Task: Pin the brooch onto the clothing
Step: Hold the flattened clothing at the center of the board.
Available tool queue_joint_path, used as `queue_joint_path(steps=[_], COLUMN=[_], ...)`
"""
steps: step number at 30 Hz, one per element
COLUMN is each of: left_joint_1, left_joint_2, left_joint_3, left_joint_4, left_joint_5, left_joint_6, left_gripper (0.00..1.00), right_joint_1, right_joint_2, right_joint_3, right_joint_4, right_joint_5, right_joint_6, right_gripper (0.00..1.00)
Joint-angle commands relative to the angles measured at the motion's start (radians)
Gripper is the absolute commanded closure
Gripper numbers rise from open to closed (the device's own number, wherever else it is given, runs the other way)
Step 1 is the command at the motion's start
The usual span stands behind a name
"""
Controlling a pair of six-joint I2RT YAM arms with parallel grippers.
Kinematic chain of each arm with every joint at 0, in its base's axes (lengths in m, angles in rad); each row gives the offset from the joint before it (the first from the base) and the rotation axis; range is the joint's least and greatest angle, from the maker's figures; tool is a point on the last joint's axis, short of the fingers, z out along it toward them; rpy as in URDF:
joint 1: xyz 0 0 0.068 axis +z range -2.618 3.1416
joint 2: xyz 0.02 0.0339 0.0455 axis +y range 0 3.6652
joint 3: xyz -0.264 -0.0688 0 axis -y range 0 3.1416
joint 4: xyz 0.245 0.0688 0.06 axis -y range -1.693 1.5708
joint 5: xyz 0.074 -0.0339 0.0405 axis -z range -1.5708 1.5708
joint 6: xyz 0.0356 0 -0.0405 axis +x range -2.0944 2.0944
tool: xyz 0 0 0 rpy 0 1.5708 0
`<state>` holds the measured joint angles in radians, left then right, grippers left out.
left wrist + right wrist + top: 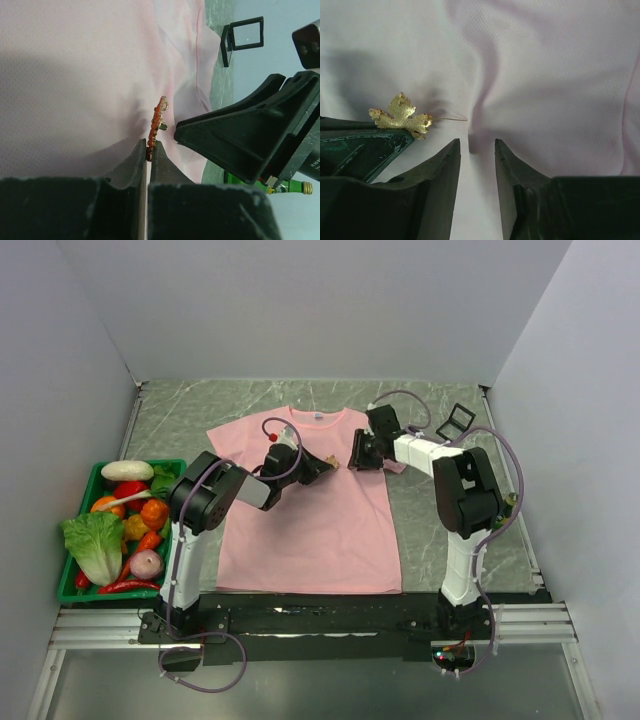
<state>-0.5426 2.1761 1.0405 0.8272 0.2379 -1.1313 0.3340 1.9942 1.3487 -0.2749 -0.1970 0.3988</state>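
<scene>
Two grippers meet over the chest of the pink shirt point(310, 530), and the left gripper point(148, 148) carries the work. Its fingers are pressed together on the lower edge of the brooch point(157, 122), which stands edge-on above the tips in the left wrist view, with its orange-red face to one side and small clasp fittings to the other. From the right wrist the brooch shows a gold, leaf-shaped back. A thin pin runs out of it sideways, level with the cloth, toward the right gripper point(476, 146). That gripper is spread and holds nothing, its two fingers standing either side of a raised fold point(476, 127) in the shirt. The pin's tip lies at the near flank of that fold; whether it is already in the fabric I cannot tell.

The coming move turns on one line: the pin's long axis points from the left gripper straight at the fold, and the fold stands crosswise to it. In my judgement the left arm, the nearer one and the one holding the brooch, must push along that axis. The right gripper should brace or nip the fold so the soft cloth does not slide away. Any slant would likely skate the point over the fabric.

The shirt lies flat on the grey-green marbled surface point(170, 420), neck away from the arm bases. A green tray point(68, 592) of vegetables sits well off to the left, and a small black frame point(456, 421) lies beyond the right arm.
</scene>
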Motion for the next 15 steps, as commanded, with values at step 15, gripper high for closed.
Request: queue_joint_path(steps=[15], left_joint_1=[0.007], left_joint_2=[0.004], left_joint_3=[0.001], left_joint_4=[0.092], left_joint_5=[-0.008], left_joint_6=[-0.022], left_gripper=[0.99], right_joint_1=[0.020], right_joint_2=[0.069], right_joint_3=[0.086], right_joint_4=[-0.046], right_joint_5=[0.050], right_joint_6=[0.017], right_gripper=[0.78])
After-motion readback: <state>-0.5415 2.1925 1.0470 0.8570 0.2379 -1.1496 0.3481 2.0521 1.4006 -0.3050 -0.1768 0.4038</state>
